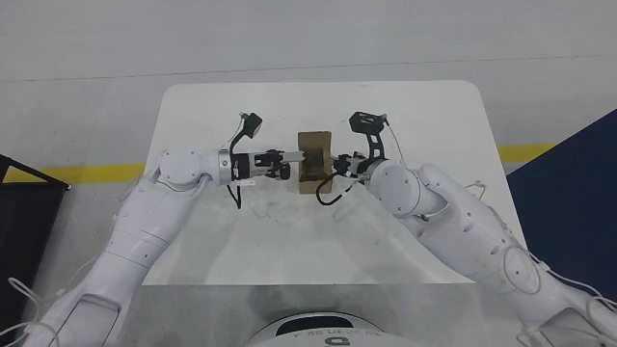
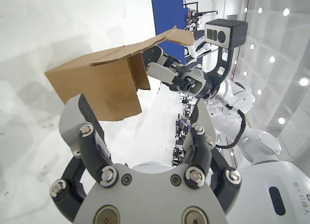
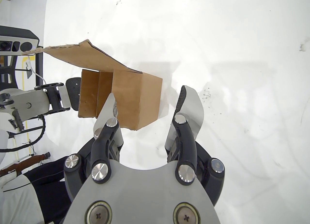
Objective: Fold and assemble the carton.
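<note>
white table, carton mid-table between the arms. body looks squared up already, but a flap sticks up, so closing's left i reckon. left gripper and right gripper both spread apart, gripping nothing.

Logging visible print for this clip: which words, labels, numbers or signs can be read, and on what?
Carton: none, plain brown cardboard.
Table: none.
Small white hanging tag: marks too small to read.
</note>
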Available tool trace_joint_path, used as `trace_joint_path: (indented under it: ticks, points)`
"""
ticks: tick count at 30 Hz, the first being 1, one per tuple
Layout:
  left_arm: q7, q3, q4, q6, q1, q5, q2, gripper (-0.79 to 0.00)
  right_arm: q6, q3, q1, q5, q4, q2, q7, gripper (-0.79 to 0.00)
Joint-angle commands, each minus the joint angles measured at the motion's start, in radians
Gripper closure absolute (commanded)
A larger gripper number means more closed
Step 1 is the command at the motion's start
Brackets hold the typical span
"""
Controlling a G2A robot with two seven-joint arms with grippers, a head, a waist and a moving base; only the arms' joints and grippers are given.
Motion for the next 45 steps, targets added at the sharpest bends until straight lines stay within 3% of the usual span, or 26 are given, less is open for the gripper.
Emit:
trace_joint_path:
  ticks: [1, 4, 8, 10, 12, 13, 26, 27, 28, 29, 31, 32, 33, 36, 39, 42, 45]
  points:
    - [-0.003, 0.003, 0.008, -0.002, -0.002, -0.002, -0.001, -0.785, -0.001, -0.017, 0.006, -0.009, 0.012, -0.006, 0.01, -0.489]
    - [-0.01, 0.01, 0.018, -0.004, -0.009, -0.005, -0.003, -0.785, -0.004, -0.052, 0.024, -0.022, 0.043, -0.019, 0.021, -0.486]
    - [-0.017, 0.015, 0.03, -0.005, -0.02, -0.008, -0.006, -0.785, 0.015, -0.094, 0.059, -0.054, 0.079, -0.038, 0.031, -0.339]
    - [-0.02, 0.015, 0.036, -0.005, -0.025, -0.009, -0.006, -0.785, 0.022, -0.104, 0.071, -0.065, 0.082, -0.046, 0.031, -0.237]
    - [-0.022, 0.015, 0.04, -0.009, -0.029, -0.011, -0.007, -0.785, 0.028, -0.11, 0.078, -0.077, 0.078, -0.051, 0.035, -0.028]
    - [-0.021, 0.014, 0.042, -0.011, -0.03, -0.011, -0.007, -0.785, 0.031, -0.112, 0.081, -0.085, 0.077, -0.052, 0.039, 0.0]
    - [-0.02, 0.014, 0.042, -0.003, -0.04, 0.036, -0.004, -0.785, 0.147, -0.117, 0.073, -0.276, 0.011, -0.054, 0.083, 0.0]
    - [-0.021, 0.013, 0.041, 0.0, -0.041, 0.043, -0.003, -0.785, 0.154, -0.111, 0.069, -0.283, 0.004, -0.052, 0.094, -0.083]
    - [-0.021, 0.013, 0.039, 0.004, -0.042, 0.052, -0.002, -0.785, 0.161, -0.101, 0.064, -0.286, -0.003, -0.05, 0.104, -0.231]
    - [-0.018, 0.013, 0.037, 0.007, -0.044, 0.067, -0.001, -0.785, 0.164, -0.092, 0.058, -0.292, -0.007, -0.048, 0.113, -0.329]
    - [0.005, 0.011, 0.029, 0.012, -0.046, 0.108, 0.001, -0.785, 0.174, -0.069, 0.044, -0.297, -0.011, -0.043, 0.121, -0.388]
    - [0.015, 0.012, 0.021, 0.016, -0.046, 0.127, 0.002, -0.785, 0.18, -0.056, 0.035, -0.297, -0.011, -0.041, 0.119, -0.536]
    - [0.023, 0.013, 0.011, 0.022, -0.047, 0.144, 0.003, -0.785, 0.18, -0.041, 0.026, -0.293, -0.011, -0.039, 0.115, -0.606]
    - [0.029, 0.021, -0.019, 0.043, -0.052, 0.178, 0.003, -0.785, 0.141, 0.043, -0.022, -0.182, -0.036, -0.036, 0.079, -0.659]
    - [0.019, 0.04, -0.021, 0.069, -0.071, 0.193, -0.001, -0.785, 0.103, 0.124, -0.081, -0.108, -0.035, -0.03, 0.016, -0.616]
    - [0.0, 0.075, 0.004, 0.117, -0.108, 0.198, -0.013, -0.723, 0.053, 0.197, -0.141, -0.009, -0.044, -0.03, -0.044, -0.634]
    - [-0.022, 0.132, 0.032, 0.149, -0.16, 0.223, -0.031, -0.606, -0.055, 0.284, -0.209, 0.119, -0.045, -0.027, -0.091, -0.662]
